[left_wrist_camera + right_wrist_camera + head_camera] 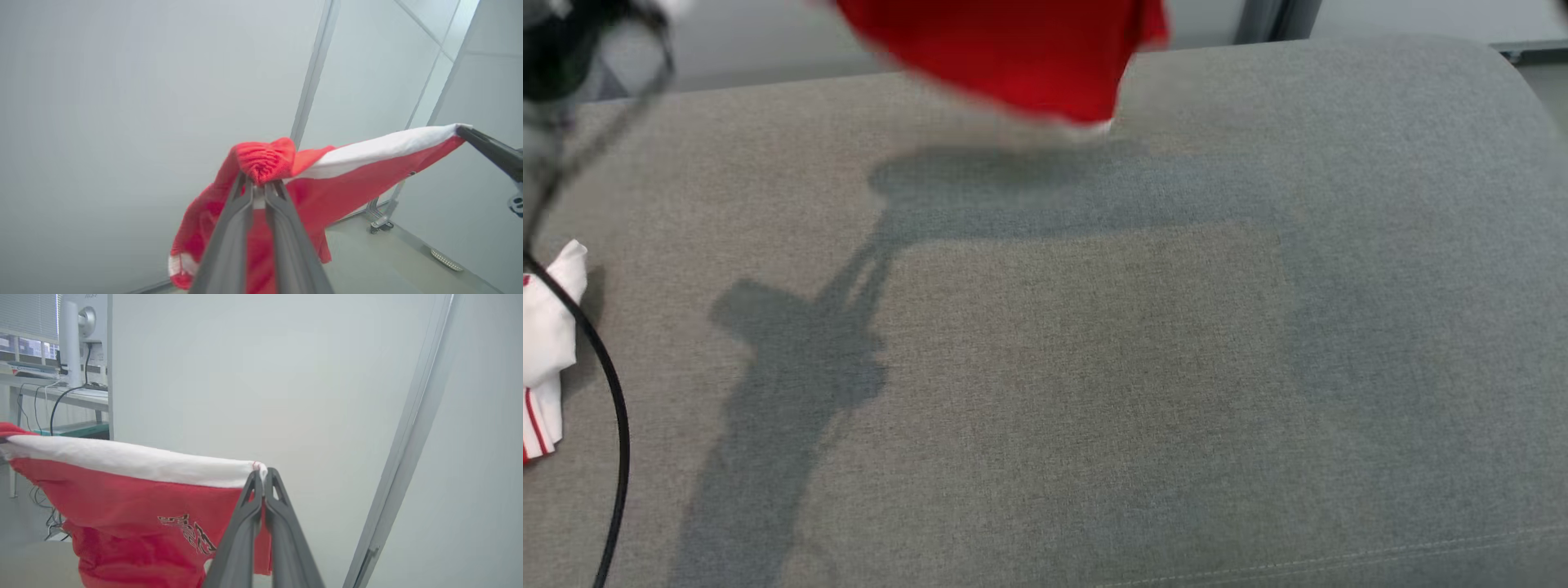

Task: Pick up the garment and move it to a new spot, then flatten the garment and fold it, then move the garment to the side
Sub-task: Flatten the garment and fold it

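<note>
Between the left gripper's (pixel 258 184) closed fingertips sits a bunched fold of the red garment (pixel 351 188). Its knit puffs up just above the tips, and the rest of the cloth falls away below and to either side of the fingers. From that pinch a white band (pixel 380 149) runs off to the right, pulled taut, to the right gripper (pixel 464 130), whose dark fingers are shut on the band's far end. Seen along the right gripper's own fingers, the band's corner is caught right at the tips. The garment stretches away to their left, red panel hanging beneath the band, with a dark emblem (pixel 188 533) close beside the fingers. Held up between both grippers, the garment hangs above a grey upholstered surface (pixel 1094 367), its lower edge blurred, and casts a shadow (pixel 1013 188) there. Well off to the left on that surface lies a crumpled white cloth (pixel 547 343) with red stripes, and a black cable (pixel 609 392) hangs from the left arm.
</note>
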Controlling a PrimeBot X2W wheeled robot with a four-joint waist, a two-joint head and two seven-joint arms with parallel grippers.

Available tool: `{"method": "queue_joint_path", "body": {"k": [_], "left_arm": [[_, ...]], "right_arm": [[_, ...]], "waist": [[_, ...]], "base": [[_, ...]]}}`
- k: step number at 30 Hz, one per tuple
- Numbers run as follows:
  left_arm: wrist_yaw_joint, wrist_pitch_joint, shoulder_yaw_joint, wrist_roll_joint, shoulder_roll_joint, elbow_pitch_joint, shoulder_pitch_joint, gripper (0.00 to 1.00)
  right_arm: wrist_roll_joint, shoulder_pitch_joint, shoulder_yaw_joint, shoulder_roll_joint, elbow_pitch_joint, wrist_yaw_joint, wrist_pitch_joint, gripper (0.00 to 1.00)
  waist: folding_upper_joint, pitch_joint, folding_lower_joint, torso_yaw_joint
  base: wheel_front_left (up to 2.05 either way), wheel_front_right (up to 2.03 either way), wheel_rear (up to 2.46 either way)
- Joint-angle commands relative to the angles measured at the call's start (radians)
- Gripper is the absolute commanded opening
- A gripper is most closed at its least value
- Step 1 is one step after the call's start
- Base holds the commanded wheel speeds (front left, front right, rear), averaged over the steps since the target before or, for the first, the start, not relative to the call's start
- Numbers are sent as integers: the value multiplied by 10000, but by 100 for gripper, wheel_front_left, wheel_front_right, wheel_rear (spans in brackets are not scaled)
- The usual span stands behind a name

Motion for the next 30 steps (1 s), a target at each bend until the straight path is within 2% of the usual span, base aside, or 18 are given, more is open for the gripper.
{"method": "queue_joint_path", "body": {"k": [1,4,7,10,13,16,19,22,26,30], "left_arm": [[-84,-156,337,205,240,-5,-511,0],[-190,-923,45,1088,183,-11,-1490,0],[-211,-1967,-328,1596,201,-320,-896,0],[-126,-3089,-648,1698,102,-506,911,0],[295,-3825,-749,1419,-369,-305,3110,0],[279,-4050,-751,1272,-986,41,4780,0],[139,-4099,-577,1325,-1415,140,5824,0],[89,-4105,-169,1780,-1542,-168,6425,0],[208,-4107,16,2169,-1435,-590,7226,0],[554,-3922,-20,2167,-1011,-1284,7813,0]], "right_arm": [[-104,-94,177,203,138,40,-307,0],[36,-1323,693,260,458,40,-1010,0],[407,-845,1470,-51,-6,40,-1395,0],[1228,963,2356,-603,-998,40,-1464,0],[2082,3296,2998,-1182,-1623,40,-1594,0],[3013,5302,3291,-1481,-1751,40,-1906,0],[3875,6764,3185,-1641,-1940,40,-2360,0],[4257,7667,2795,-1947,-2325,40,-2790,0],[4414,8640,2146,-2173,-2918,40,-3104,0],[4330,9704,1473,-2350,-3637,40,-3031,0]], "waist": [[-1,145,0,-49],[-1,623,0,35],[-1,1076,0,240],[-1,1578,0,512],[-1,2030,0,763],[-1,2246,0,969],[-1,2187,0,1119],[-1,2162,0,1153],[-1,1954,0,1014],[-1,1715,0,898]], "base": [[0,0,0],[0,0,0],[0,0,0],[0,0,0],[0,0,0],[0,0,0],[0,0,0],[0,0,0],[0,0,0],[0,0,0]]}}
